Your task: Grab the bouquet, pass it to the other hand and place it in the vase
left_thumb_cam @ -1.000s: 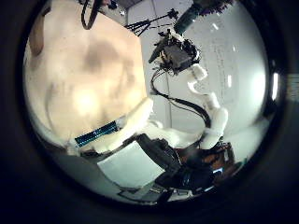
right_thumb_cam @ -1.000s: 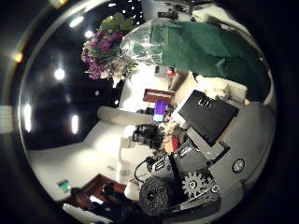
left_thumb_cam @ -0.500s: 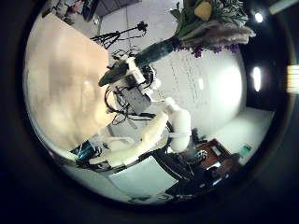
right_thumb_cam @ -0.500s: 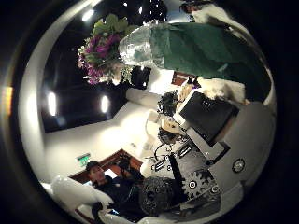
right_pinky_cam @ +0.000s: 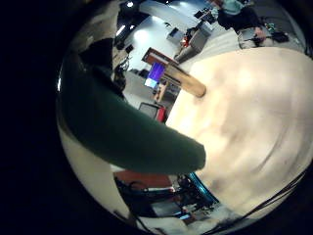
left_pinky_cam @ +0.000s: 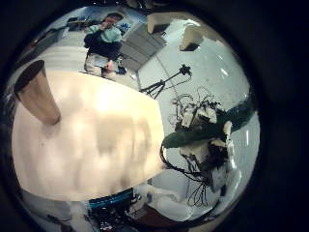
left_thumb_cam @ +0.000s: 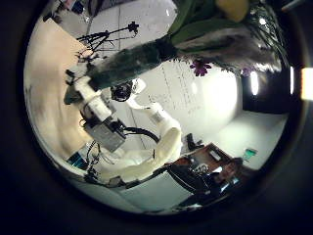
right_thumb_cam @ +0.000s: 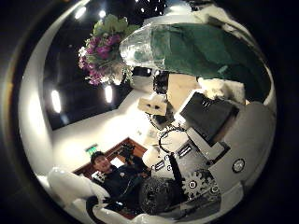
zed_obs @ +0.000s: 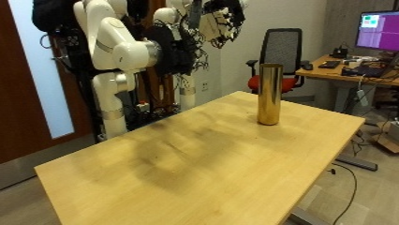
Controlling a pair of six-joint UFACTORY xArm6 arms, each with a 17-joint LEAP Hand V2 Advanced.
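Note:
In the outside view a tall brass vase (zed_obs: 268,94) stands upright on the wooden table (zed_obs: 175,164) near its far edge. Both arms reach up to the view's top edge, where a hand (zed_obs: 214,19) shows; the bouquet is out of sight there. The right thumb side palm view shows the bouquet (right_thumb_cam: 110,51), purple and green flowers above a clear and green wrap (right_thumb_cam: 201,51), held in my right hand (right_thumb_cam: 192,149). The left thumb side palm view shows its stem (left_thumb_cam: 132,64) and flowers (left_thumb_cam: 225,29) close by, with my right hand (left_thumb_cam: 98,113) on it. The left little finger side palm view shows the vase (left_pinky_cam: 39,92).
An office chair (zed_obs: 285,52) and a desk with a monitor (zed_obs: 375,37) stand behind the table's far edge. The right little finger side palm view shows the green wrap (right_pinky_cam: 122,122) over the table (right_pinky_cam: 245,117) and the vase (right_pinky_cam: 186,83).
The bouquet has come much closer to my left palm and now fills the top of its thumb side view. My right hand still holds it, and its view has turned a little.

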